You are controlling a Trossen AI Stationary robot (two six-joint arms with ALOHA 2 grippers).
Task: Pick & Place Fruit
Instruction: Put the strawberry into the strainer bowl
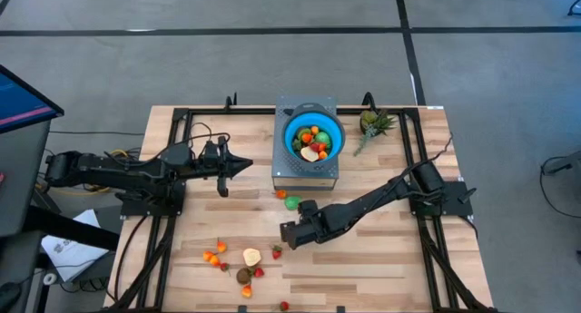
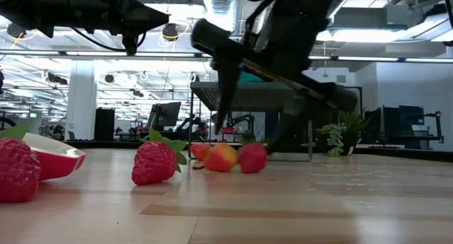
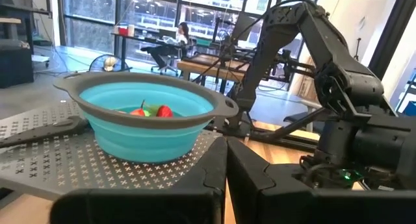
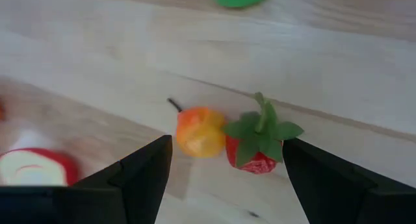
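Observation:
Several small toy fruits lie on the wooden table near its front edge. Among them a red strawberry [image 4: 255, 149] and a small orange-yellow fruit [image 4: 200, 131] sit side by side. My right gripper [image 4: 227, 169] hangs open just above these two, slanting down, one finger on either side and touching neither; in the high view this gripper [image 1: 283, 240] is at mid-table. The blue bowl [image 1: 314, 139] with several fruits in it stands on a grey perforated stand [image 1: 304, 175]. My left gripper [image 1: 238, 165] is shut and empty, level, left of the bowl.
A halved apple [image 1: 251, 257], orange pieces [image 1: 214, 256] and a brown fruit [image 1: 244, 275] lie left of my right gripper. A green fruit [image 1: 292, 203] lies in front of the stand. A spiky pineapple-like piece [image 1: 374, 124] sits at the back right. Black frame rails run along both sides.

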